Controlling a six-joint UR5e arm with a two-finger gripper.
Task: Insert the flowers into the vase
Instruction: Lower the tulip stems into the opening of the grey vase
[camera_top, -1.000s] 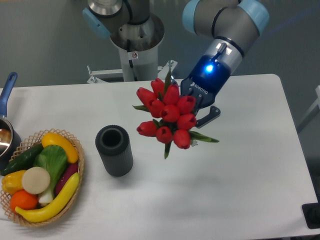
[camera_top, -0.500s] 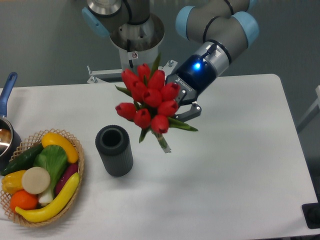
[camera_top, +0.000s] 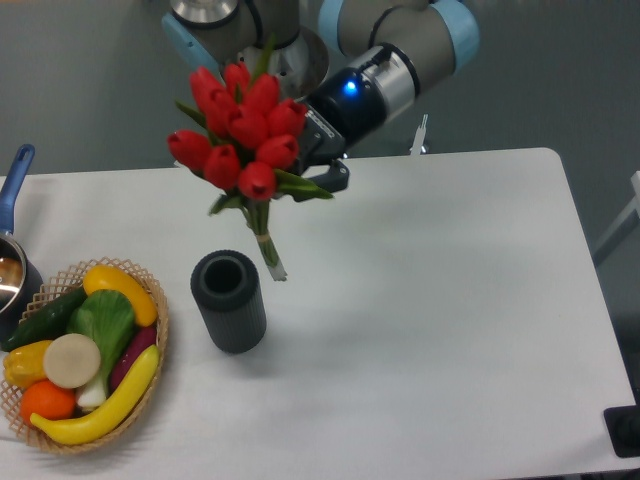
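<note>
The flowers (camera_top: 240, 125), a bunch of red tulip buds with green leaves, hang in the air above the table's back left. Their tied green stems (camera_top: 266, 244) point down and end just right of the vase's mouth, slightly above it. My gripper (camera_top: 318, 158) is shut on the flowers from the right, its fingers mostly hidden behind the buds and leaves. The vase (camera_top: 229, 301), a dark grey ribbed cylinder, stands upright on the white table below the bunch with its round mouth empty.
A woven basket (camera_top: 60, 282) of vegetables sits at the front left, close to the vase. A pot with a blue handle (camera_top: 12, 195) is at the left edge. The arm's base (camera_top: 270, 60) stands behind the table.
The arm has swung the flowers left and upward and turned them more upright, so the stems now point down near the vase's mouth. The vase and basket have not moved.
</note>
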